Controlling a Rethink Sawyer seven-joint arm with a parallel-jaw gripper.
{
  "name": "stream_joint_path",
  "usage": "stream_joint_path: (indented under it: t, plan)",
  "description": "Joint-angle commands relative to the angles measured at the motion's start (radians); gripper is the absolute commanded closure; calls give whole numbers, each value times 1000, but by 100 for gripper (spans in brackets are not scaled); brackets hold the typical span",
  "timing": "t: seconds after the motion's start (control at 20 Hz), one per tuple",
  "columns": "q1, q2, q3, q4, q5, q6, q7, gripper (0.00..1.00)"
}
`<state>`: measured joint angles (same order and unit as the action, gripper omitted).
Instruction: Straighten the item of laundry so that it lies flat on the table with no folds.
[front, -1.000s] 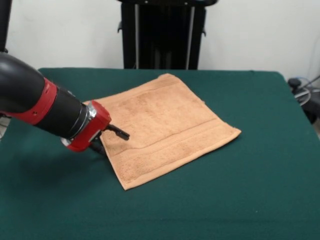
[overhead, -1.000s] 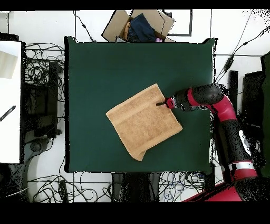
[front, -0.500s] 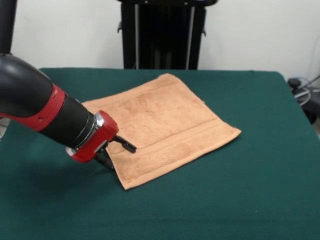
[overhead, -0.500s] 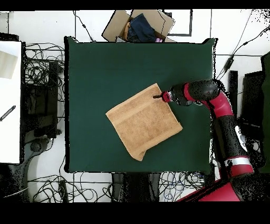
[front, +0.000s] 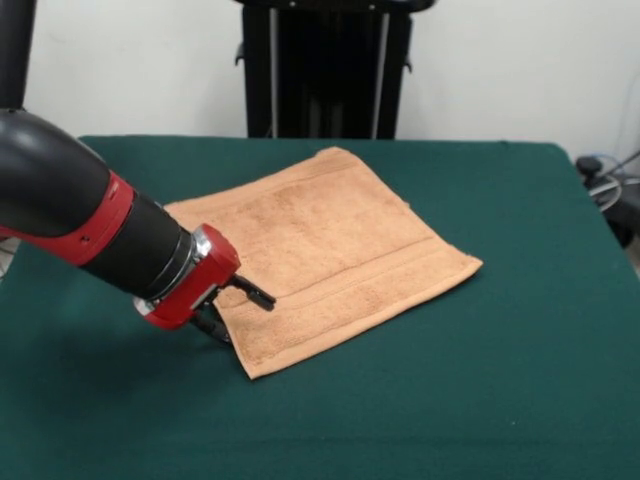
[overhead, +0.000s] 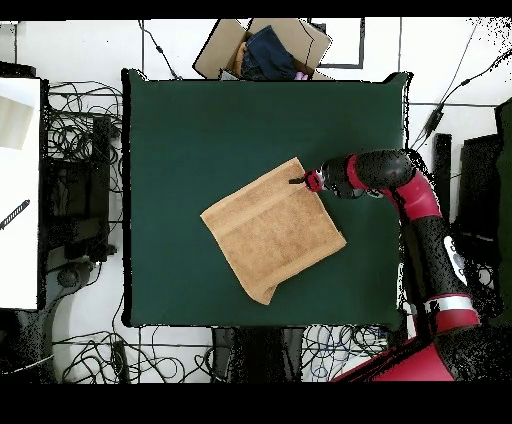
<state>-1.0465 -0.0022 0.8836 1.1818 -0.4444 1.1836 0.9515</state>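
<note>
Jaws: I see the gripper spread apart, one finger over the towel's edge, one below beside it; gripping nothing I can confirm.
Towel: peach towel lies mid-table, skewed.

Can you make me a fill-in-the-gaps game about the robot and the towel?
1. The towel lying on the table is the colour ____.
2. The table top is dark ____.
3. The pincer is at the towel's ____, not over its middle.
4. Past the table's far edge in the overhead view sits an open cardboard ____.

Missing words: orange; green; edge; box
</note>
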Motion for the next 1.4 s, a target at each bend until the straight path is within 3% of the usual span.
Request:
stream_joint_path:
  t: [0.05, 0.6, 0.65, 0.8, 1.4]
  plan:
    - [69, 83, -48, -66, -92, -198, -140, 0]
    - [94, 72, -91, -54, -107, -197, -65, 0]
    - [97, 68, -96, -52, -108, -211, -47, 100]
    - [101, 58, -106, -42, -117, -251, -5, 100]
    - [101, 59, -107, -37, -106, -274, -20, 100]
